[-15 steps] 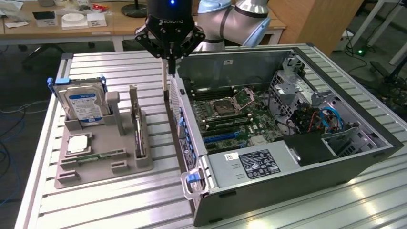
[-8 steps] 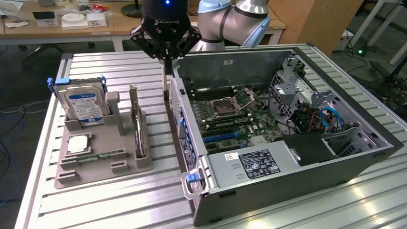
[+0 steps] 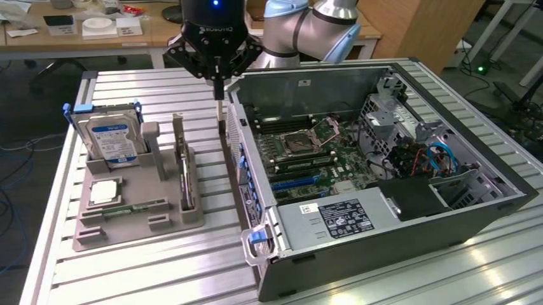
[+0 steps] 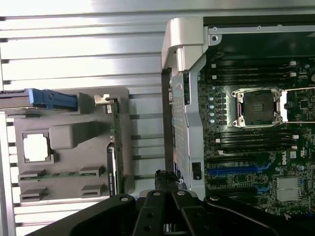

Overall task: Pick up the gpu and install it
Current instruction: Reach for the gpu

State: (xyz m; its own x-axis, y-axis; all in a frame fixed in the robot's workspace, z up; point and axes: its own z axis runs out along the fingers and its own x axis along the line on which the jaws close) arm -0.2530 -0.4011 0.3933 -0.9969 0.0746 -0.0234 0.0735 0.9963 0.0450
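Exterior view: the gripper (image 3: 219, 94) is hovering above the strip of surface (image 3: 170, 267) between the tray (image 3: 136, 222) and the case (image 3: 382, 241), its jaws pinched narrow and seemingly gripping nothing. The gpu (image 3: 180, 165) is standing on edge in a tray slot, leaving its top edge exposed for grasping, with open room alongside.

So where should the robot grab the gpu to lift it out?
Take the gpu by its top long edge, coming straight down from above and pinching its two flat faces. It stands on edge in a slot of the gray holder, so the lower edge is buried and the thin top edge sticks up free.
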